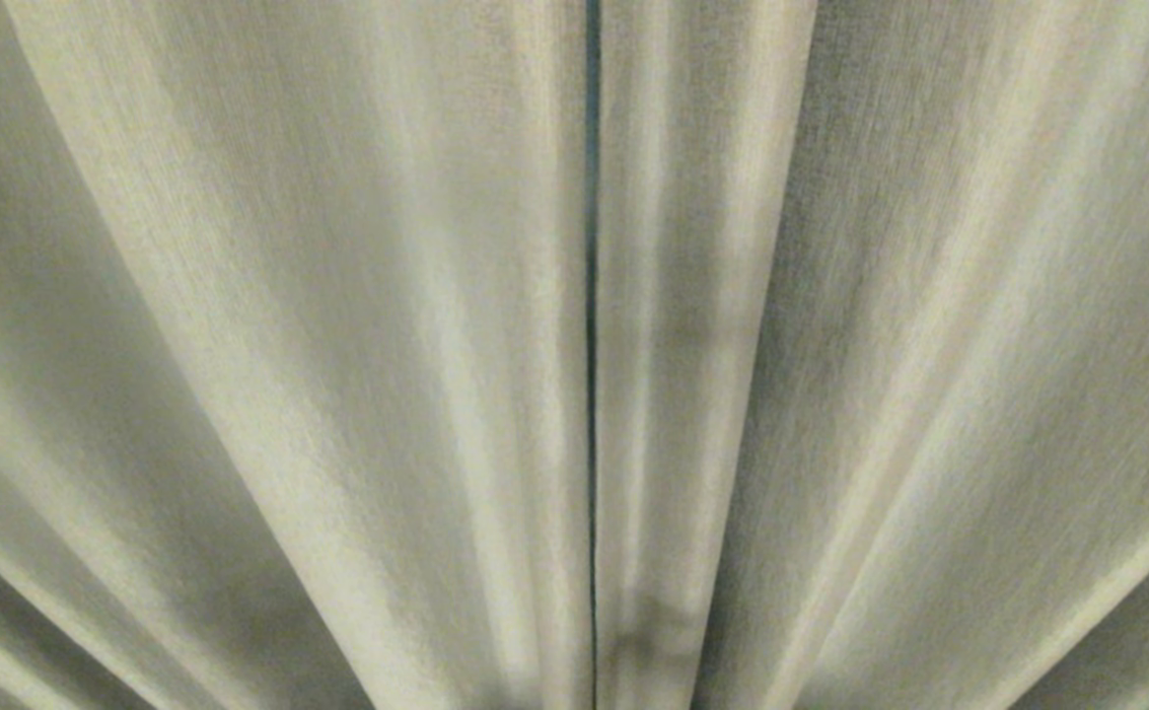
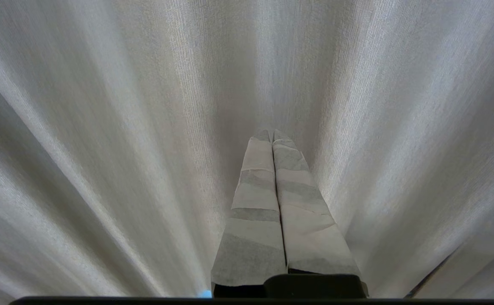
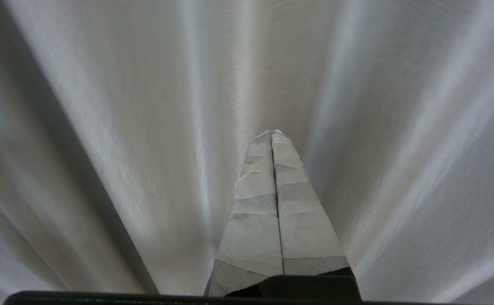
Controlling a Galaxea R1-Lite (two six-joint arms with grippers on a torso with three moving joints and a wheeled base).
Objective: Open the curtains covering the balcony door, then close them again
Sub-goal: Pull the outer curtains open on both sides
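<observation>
**Curtains drawn, both tools pressed shut**

The curtains [image 1: 337,355] fill the head view, two panels meeting at a thin dark gap [image 1: 591,296] down the middle. The left tool [image 2: 272,134] points at the folds just ahead of its tips, its taped fingers [image 2: 255,203] pressed together and holding nothing. The right tool [image 3: 271,134] is likewise narrowed to nothing, empty, with cloth straight ahead of it.

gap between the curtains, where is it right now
In the head view the gap runs as a thin dark vertical line down the middle, between the two curtains, which hang drawn together and fill the frame.
</observation>
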